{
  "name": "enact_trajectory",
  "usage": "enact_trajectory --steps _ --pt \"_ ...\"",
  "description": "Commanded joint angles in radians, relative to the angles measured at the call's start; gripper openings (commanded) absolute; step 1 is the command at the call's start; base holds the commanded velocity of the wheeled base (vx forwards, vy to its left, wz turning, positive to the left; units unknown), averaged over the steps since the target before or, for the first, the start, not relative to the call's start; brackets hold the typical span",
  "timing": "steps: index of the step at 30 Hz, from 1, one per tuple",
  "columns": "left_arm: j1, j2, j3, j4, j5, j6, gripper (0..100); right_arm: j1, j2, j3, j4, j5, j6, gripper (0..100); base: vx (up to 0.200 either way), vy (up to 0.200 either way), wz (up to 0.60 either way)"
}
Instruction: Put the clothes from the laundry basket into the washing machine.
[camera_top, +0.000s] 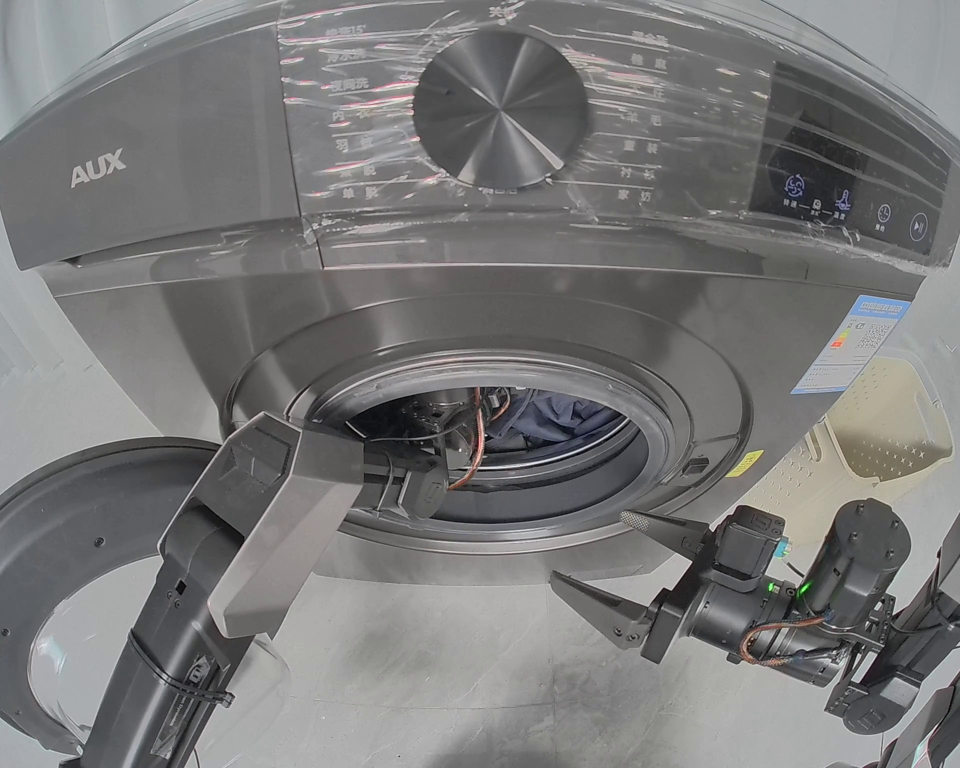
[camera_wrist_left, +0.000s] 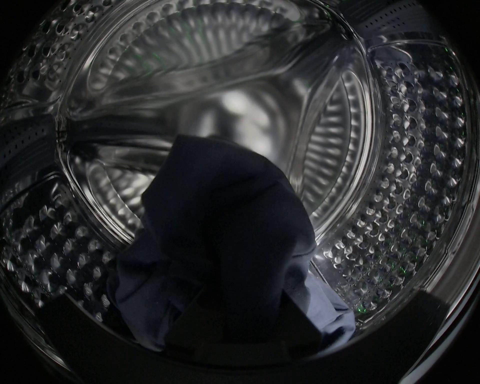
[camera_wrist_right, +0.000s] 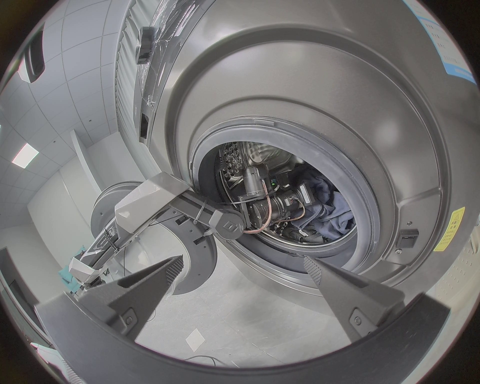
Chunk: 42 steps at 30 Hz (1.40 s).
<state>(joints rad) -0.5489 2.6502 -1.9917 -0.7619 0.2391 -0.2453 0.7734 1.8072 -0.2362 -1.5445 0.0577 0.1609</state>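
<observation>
Right gripper (camera_top: 590, 548): released, jaws spread wide with nothing between them; it hangs just in front of the washing machine (camera_top: 500, 300), below and to the right of the door opening; from its own wrist camera you look past both fingers (camera_wrist_right: 150, 285) straight at the port.

Left gripper (camera_wrist_right: 306, 199): you find it deep inside the drum (camera_wrist_left: 415, 175), the left arm (camera_top: 270, 500) passing through the opening from the left; it sits against the clothes (camera_wrist_right: 330, 210), clenched on them.

Clothes: a dark blue bundle lying on the drum floor, heaped toward the front, a paler fold trailing at the lip; from the head camera a patch of blue shows through the right half of the opening.

Door (camera_top: 80, 520): swung fully open to the left of the machine, just beside the left arm.

Laundry basket (camera_top: 890, 420): cream, perforated, standing on the floor to the right of the machine, behind the right arm.

Control panel: round dial (camera_top: 500, 105) at top centre, under clear film.
</observation>
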Motion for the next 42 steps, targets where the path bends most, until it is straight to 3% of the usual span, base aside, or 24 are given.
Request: enact_trajectory --steps 1,11,12,17,23,26,27,32,33,35,37,42 --pt "0.001 0.048 -0.008 -0.005 0.0 0.001 0 0.001 0.001 0.001 0.0 0.001 0.0 100 0.0 0.0 0.0" --pt "0.0 0.045 -0.008 -0.005 0.0 0.006 0 0.004 0.0 0.001 0.0 -0.001 0.0 100 0.0 0.0 0.0" --pt "0.0 0.045 -0.008 -0.005 0.0 0.006 100 0.003 -0.002 0.001 0.0 -0.001 0.0 100 0.0 0.0 0.0" --pt "-0.014 0.011 -0.006 0.01 0.002 -0.002 100 0.003 -0.002 0.001 0.0 -0.001 0.0 100 0.0 0.0 0.0" --pt "-0.051 -0.138 0.257 0.039 -0.011 0.014 100 0.003 -0.002 0.005 0.0 -0.001 0.0 100 0.0 0.0 0.0" --pt "-0.074 -0.193 0.383 0.018 -0.012 0.051 100 0.006 0.0 0.012 0.0 -0.001 0.0 100 0.0 0.0 0.0" --pt "-0.074 -0.193 0.383 0.018 -0.012 0.051 100 0.006 0.0 0.012 0.0 -0.001 0.0 100 0.0 0.0 0.0" --pt "-0.131 -0.297 0.672 -0.125 -0.017 0.129 100 0.017 -0.003 0.044 0.0 0.002 -0.004 100 0.0 0.0 0.0" --pt "-0.14 -0.319 0.743 -0.169 -0.017 0.155 100 0.017 -0.005 0.058 0.0 0.007 -0.004 100 0.0 0.0 0.0" --pt "-0.151 -0.342 0.815 -0.223 -0.018 0.176 100 0.021 -0.011 0.071 0.0 0.01 -0.006 100 0.0 0.0 0.0" --pt "-0.169 -0.389 0.929 -0.304 -0.038 0.187 100 0.05 -0.026 0.092 0.0 0.019 -0.007 100 0.0 0.0 0.0" --pt "-0.212 -0.515 1.131 -0.367 -0.093 0.184 100 0.092 -0.054 0.126 0.0 0.021 -0.007 100 0.0 0.0 0.0"
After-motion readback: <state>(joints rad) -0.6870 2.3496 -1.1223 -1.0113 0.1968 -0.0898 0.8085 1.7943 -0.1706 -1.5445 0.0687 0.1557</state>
